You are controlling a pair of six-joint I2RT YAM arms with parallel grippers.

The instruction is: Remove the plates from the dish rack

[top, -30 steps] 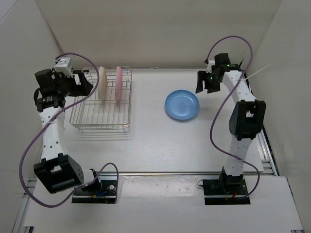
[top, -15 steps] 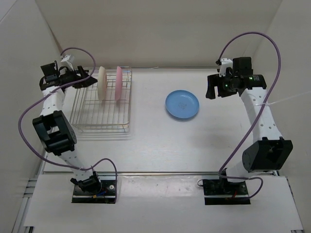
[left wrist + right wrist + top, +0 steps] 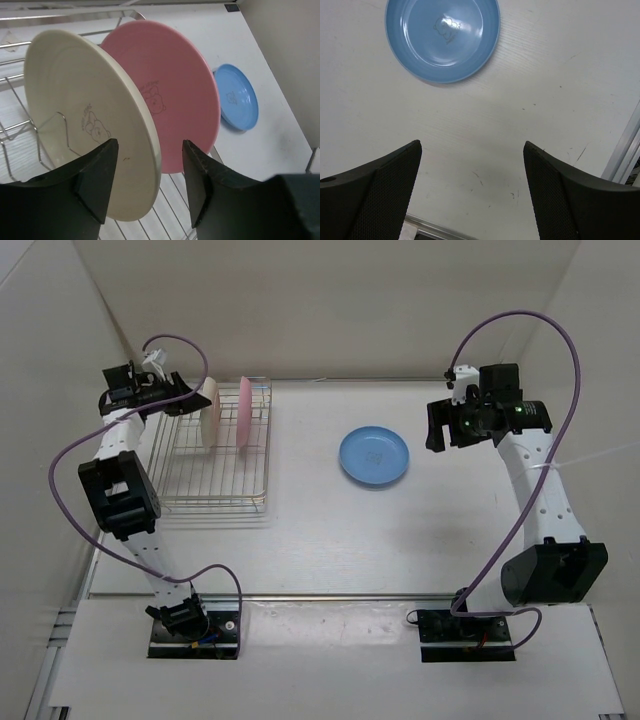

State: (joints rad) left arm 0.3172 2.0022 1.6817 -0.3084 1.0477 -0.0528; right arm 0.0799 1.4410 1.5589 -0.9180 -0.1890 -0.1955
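Observation:
The silver wire dish rack [image 3: 210,475] stands at the left of the table. In it the cream plate [image 3: 211,412] and the pink plate [image 3: 245,412] stand on edge side by side. My left gripper [image 3: 188,400] is open at the cream plate's left rim. In the left wrist view its jaws straddle the lower edge of the cream plate [image 3: 85,115], with the pink plate [image 3: 175,95] just behind. The light blue plate [image 3: 374,456] lies flat on the table, also seen in the right wrist view [image 3: 442,37]. My right gripper [image 3: 436,425] is open and empty, to the right of the blue plate.
White walls close in the table at the left, back and right. A metal rail [image 3: 330,597] runs along the near edge of the table. Purple cables [image 3: 70,455] loop off both arms.
My left gripper has moved right, up to the cream plate's rim in the rack. My right arm has swung out and settled right of the blue plate. The plates have not moved.

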